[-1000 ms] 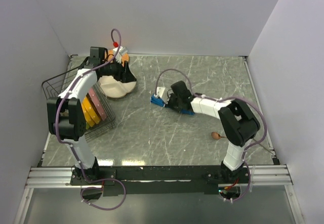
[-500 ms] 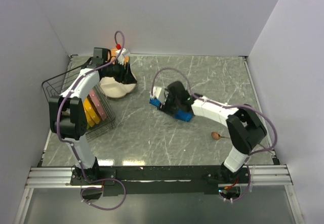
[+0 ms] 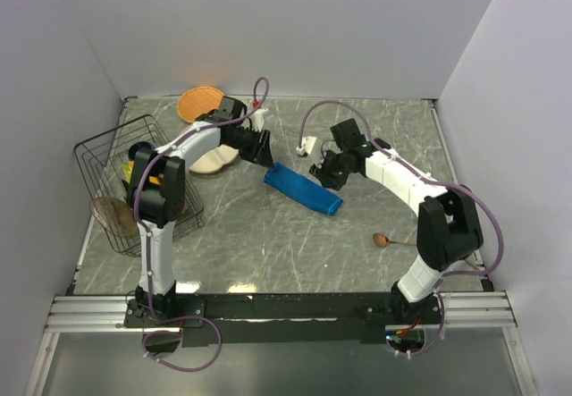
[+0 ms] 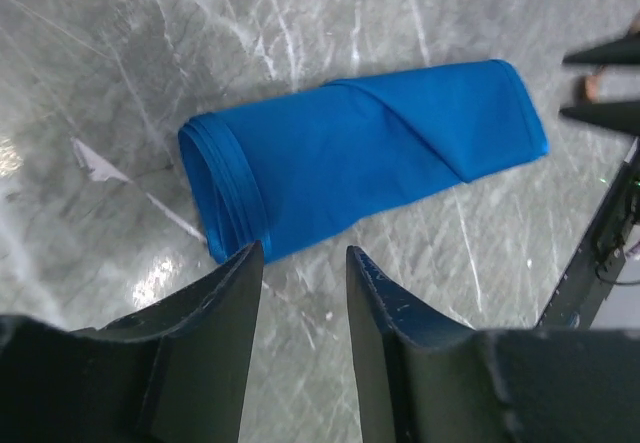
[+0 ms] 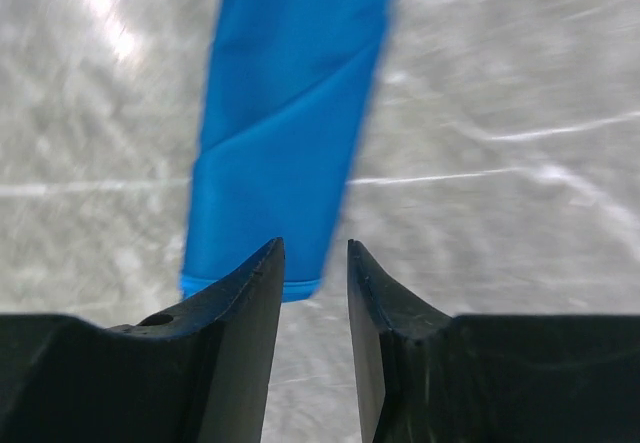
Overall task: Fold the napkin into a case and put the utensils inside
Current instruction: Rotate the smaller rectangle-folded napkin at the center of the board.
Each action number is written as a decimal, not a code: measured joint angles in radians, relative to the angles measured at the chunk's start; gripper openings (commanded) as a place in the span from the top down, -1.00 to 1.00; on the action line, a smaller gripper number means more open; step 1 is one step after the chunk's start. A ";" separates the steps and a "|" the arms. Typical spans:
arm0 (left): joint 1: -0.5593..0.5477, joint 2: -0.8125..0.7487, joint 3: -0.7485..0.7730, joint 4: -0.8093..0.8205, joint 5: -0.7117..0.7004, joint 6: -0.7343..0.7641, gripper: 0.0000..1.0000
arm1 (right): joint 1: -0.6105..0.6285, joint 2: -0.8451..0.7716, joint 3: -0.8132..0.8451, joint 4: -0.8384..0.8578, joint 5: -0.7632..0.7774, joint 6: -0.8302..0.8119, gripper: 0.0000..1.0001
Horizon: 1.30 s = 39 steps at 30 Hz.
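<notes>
- Top external: folded blue case (image 3: 303, 189) lying flat and diagonal on tabletop (image 3: 268, 244), between both pincers.
- Left pincer (image 3: 264, 150) near case's far-left end. Seen from left wrist: released, jaws parted, grasping nothing, layered end of case just ahead of tips.
- Right pincer (image 3: 323, 172) just beside case. Seen from right wrist: released, nothing between jaws, case end just beyond tips.
- Spoon (image 3: 381, 240) on tabletop by right arm, well apart from case.
- Wire basket (image 3: 107, 144) at left edge, orange plate (image 3: 199, 102) behind it.
</notes>
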 measured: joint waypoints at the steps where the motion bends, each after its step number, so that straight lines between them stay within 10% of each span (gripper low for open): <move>1: -0.007 0.014 0.007 0.000 -0.008 -0.007 0.17 | 0.003 0.017 -0.005 -0.018 -0.004 -0.014 0.22; 19: -0.042 0.128 0.066 -0.046 -0.074 -0.049 0.05 | 0.154 0.143 -0.105 -0.064 0.037 -0.048 0.18; 31: 0.006 0.063 0.055 -0.089 -0.009 0.077 -0.13 | 0.014 0.143 0.166 -0.257 -0.166 0.081 -0.73; 39: 0.048 -0.034 0.057 -0.214 -0.089 0.279 0.03 | -0.083 0.188 0.241 -0.334 -0.154 0.041 -0.95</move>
